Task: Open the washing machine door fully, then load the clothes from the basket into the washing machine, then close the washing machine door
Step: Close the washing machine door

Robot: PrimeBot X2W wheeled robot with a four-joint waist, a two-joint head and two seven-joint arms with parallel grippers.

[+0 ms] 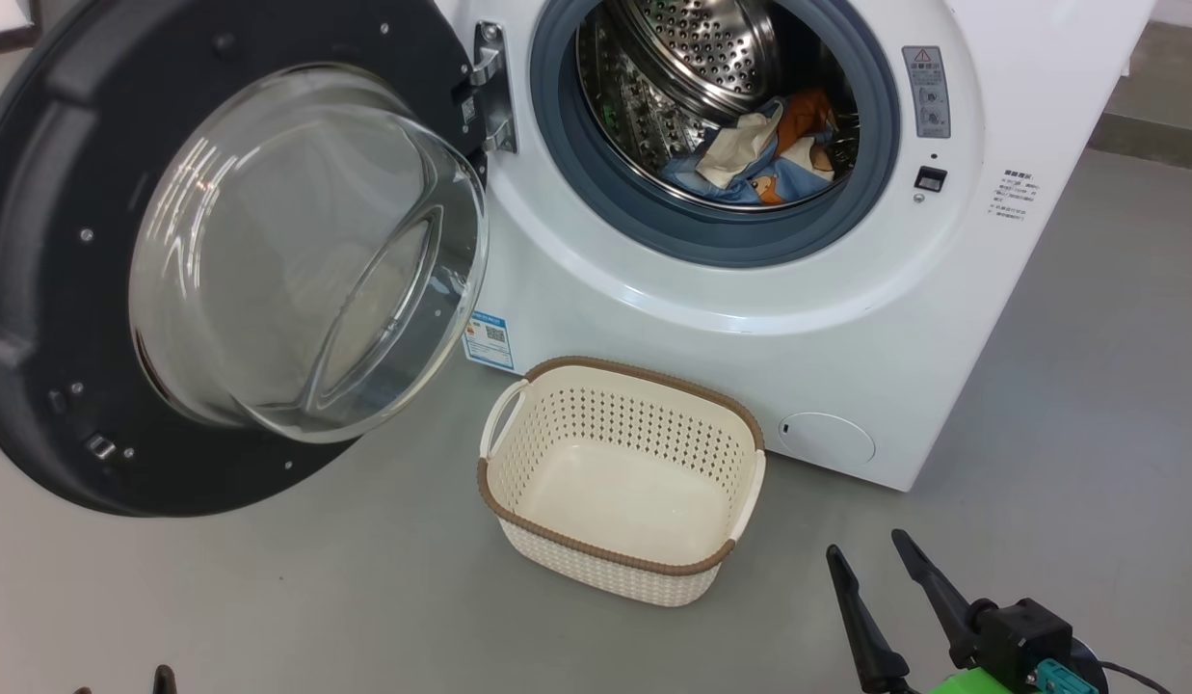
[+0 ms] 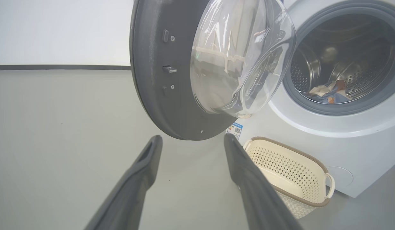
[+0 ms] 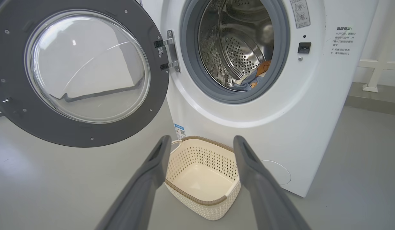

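Head view shows the big white front-loading washing machine (image 1: 750, 318) at the far side, its large round glossy black door with the bulging clear glass window (image 1: 37, 289) standing wide open to the left on the metal hinge (image 1: 490, 87) at the left edge of the opening. The door's lower rim hangs just above the grey floor (image 1: 268, 598), and the glass bowl bulges rightward to just beside the machine's front. Light blue printed clothes with cream cloth (image 1: 759, 159) lie in the bottom of the steel perforated drum (image 1: 711, 48), behind the lip of the grey-blue rubber gasket (image 1: 596, 183). The small cream-white perforated basket with a brown woven-look rim (image 1: 605, 557) sits on the floor just in front of the machine, below the drum mouth, its pale bottom bare; its left handle is near the door's lower edge but apart from it. Open floor lies on the near side of the basket and to its right. The right fingers (image 1: 858, 617) stand apart and hold nothing, near and to the right of the basket. In the left wrist view the left fingers (image 2: 138, 179) are likewise spread and hold nothing, over bare floor on the near side of the door's rim.
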